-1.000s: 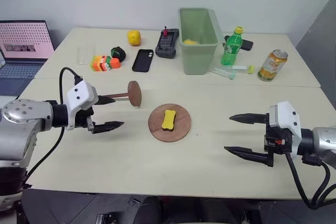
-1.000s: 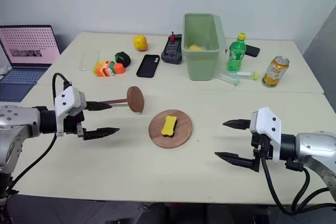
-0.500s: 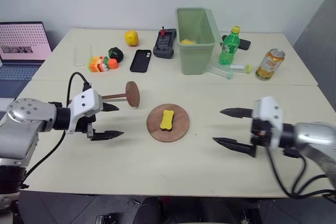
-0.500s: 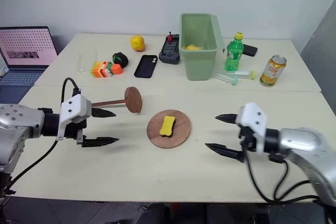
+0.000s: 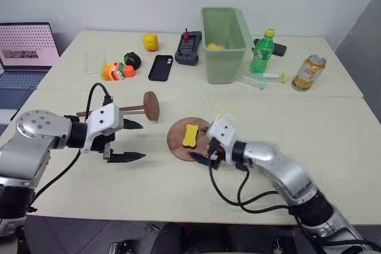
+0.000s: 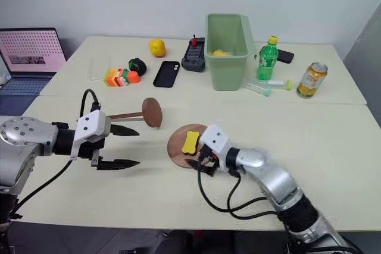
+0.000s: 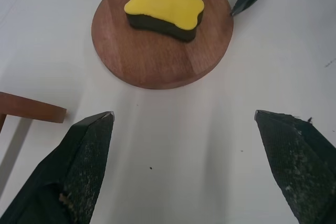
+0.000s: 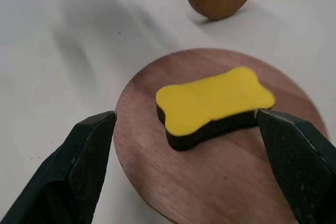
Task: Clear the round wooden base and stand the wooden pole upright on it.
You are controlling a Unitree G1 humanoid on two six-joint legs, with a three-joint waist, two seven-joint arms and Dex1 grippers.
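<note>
Nothing of the task was finished at this moment. From the head views, the flat round reddish-brown wooden base (image 5: 189, 139) lay at the middle of the cream table (image 5: 333, 141), and a yellow bone-shaped sponge with a dark underside (image 5: 190, 134) sat on its centre, so the base was not cleared. The thin dark-brown wooden pole with a round disc at one end (image 5: 134, 107) lay on its side at about ten o'clock from the base, apart from it, with the disc end nearer the base. The right gripper (image 6: 202, 160) was at the base's edge at about four o'clock, its black fingers apart around the sponge's side, not yet touching it as far as I could judge. The left gripper (image 5: 128, 141) hovered at about nine o'clock from the base, jaws wide, holding nothing, close beside the pole.

In the left wrist view, the two fingers (image 7: 84, 171) stood well apart above bare table, with the base and sponge ahead.

In the right wrist view, the fingers (image 8: 86, 161) stood on both sides of the sponge and the base, empty.

Two steps were left in my judgement: taking the sponge away, then standing the pole upright on the base.
</note>
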